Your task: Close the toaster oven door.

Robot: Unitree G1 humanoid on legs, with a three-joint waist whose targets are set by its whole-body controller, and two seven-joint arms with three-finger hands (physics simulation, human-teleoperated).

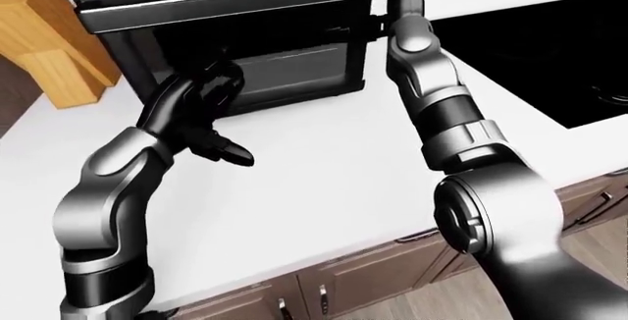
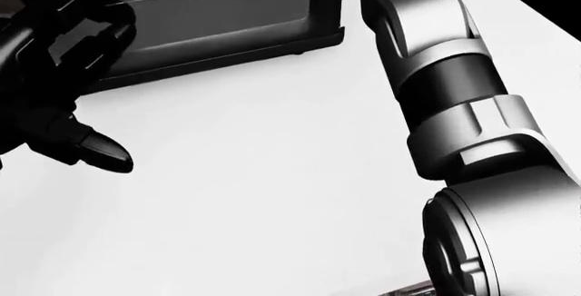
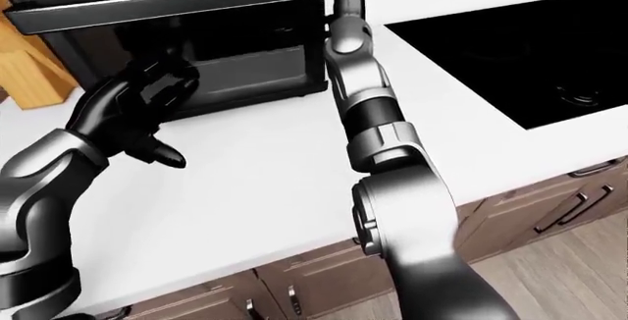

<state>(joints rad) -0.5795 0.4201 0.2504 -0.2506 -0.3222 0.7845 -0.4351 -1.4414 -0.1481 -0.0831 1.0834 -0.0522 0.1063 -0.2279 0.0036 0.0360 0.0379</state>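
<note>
The black toaster oven [image 1: 226, 0] stands on the white counter [image 1: 324, 180] at the top of the left-eye view. Its glass door [image 1: 294, 66] leans outward from the bottom hinge, partly open. My left hand [image 1: 208, 103] is open, its fingers [image 2: 86, 34] spread against the lower left of the door glass and its thumb [image 1: 233, 156] pointing down to the right. My right arm [image 1: 442, 106] reaches up past the oven's right side. Its hand is partly in view at the top edge of both eye views.
A wooden knife block [image 1: 39, 47] stands left of the oven. A black cooktop [image 3: 520, 47] is set into the counter at the right. Brown cabinet fronts [image 3: 550, 209] run below the counter edge.
</note>
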